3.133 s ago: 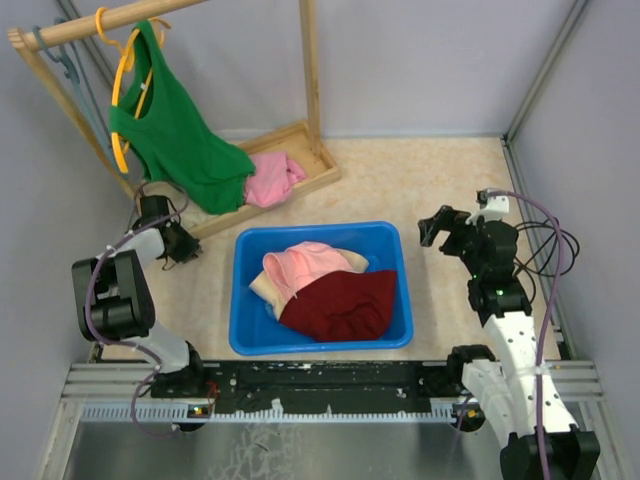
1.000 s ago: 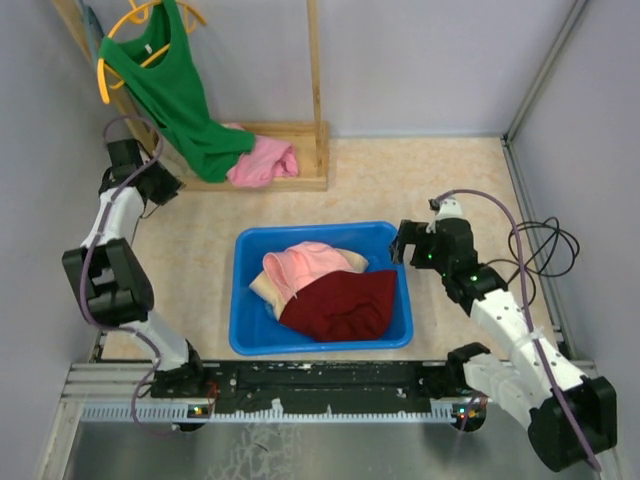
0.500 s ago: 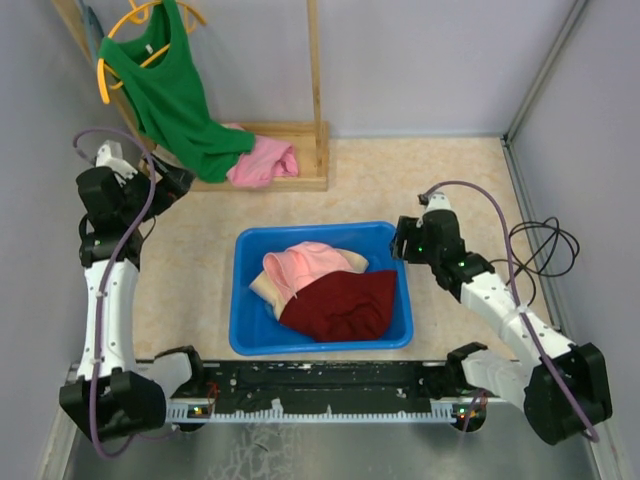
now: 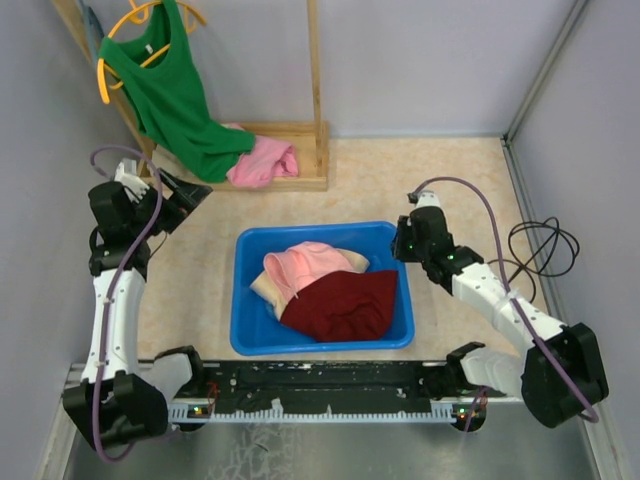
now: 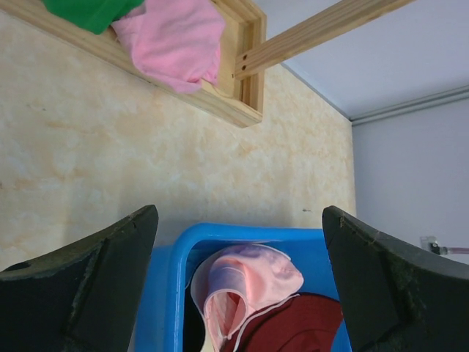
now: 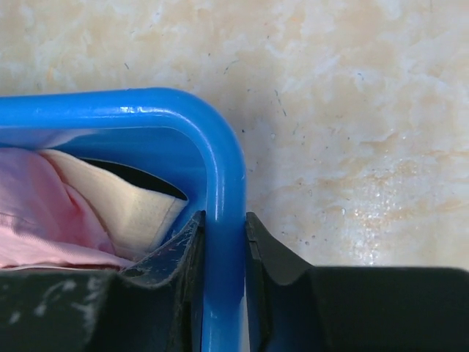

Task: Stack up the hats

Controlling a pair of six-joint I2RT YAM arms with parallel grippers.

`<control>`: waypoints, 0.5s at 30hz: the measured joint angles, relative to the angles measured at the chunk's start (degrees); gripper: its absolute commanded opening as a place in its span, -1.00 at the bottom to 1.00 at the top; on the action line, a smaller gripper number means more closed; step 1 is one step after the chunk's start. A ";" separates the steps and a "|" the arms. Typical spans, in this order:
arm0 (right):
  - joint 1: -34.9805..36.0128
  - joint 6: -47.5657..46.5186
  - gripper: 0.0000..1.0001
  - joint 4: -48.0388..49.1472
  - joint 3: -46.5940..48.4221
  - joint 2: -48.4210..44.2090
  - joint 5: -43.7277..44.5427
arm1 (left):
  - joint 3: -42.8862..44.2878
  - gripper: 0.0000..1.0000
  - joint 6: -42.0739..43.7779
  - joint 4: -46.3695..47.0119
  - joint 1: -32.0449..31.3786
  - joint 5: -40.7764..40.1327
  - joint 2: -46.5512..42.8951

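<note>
A blue bin point(image 4: 320, 229) in the middle of the table holds the hats in a loose pile. A pink hat point(image 4: 310, 262) lies on top, a dark red hat point(image 4: 345, 305) in front of it, and a beige hat point(image 4: 262, 290) shows at the left underneath. My right gripper point(image 4: 403, 243) is at the bin's far right corner. In the right wrist view its jaws press both sides of the bin's rim point(image 6: 220, 169), with the beige hat point(image 6: 124, 205) just inside. My left gripper point(image 4: 195, 195) hangs wide open at the left, aimed toward the bin point(image 5: 176, 271) and pink hat point(image 5: 245, 282).
A wooden rack point(image 4: 315, 110) stands at the back left. A green shirt point(image 4: 170, 100) hangs from it on a yellow hanger, and a bright pink cloth point(image 4: 262, 162) lies on its base. Grey walls close in both sides. A black cable point(image 4: 545, 245) coils at the right.
My right gripper moved onto the bin's far right corner and closed on its rim. My left arm rose higher and its gripper opened wide.
</note>
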 measured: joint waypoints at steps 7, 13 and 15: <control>-4.37 -3.23 -0.71 -6.14 4.68 1.97 1.25 | 0.00 0.98 -1.09 0.57 0.00 3.80 -1.20; -9.90 -8.44 -0.52 -9.53 12.90 6.47 4.00 | -1.42 0.98 0.79 -2.10 0.00 5.64 -3.15; -10.67 -9.53 -0.46 -10.16 15.65 8.33 5.38 | -3.39 0.99 1.40 -3.06 0.00 6.29 -4.17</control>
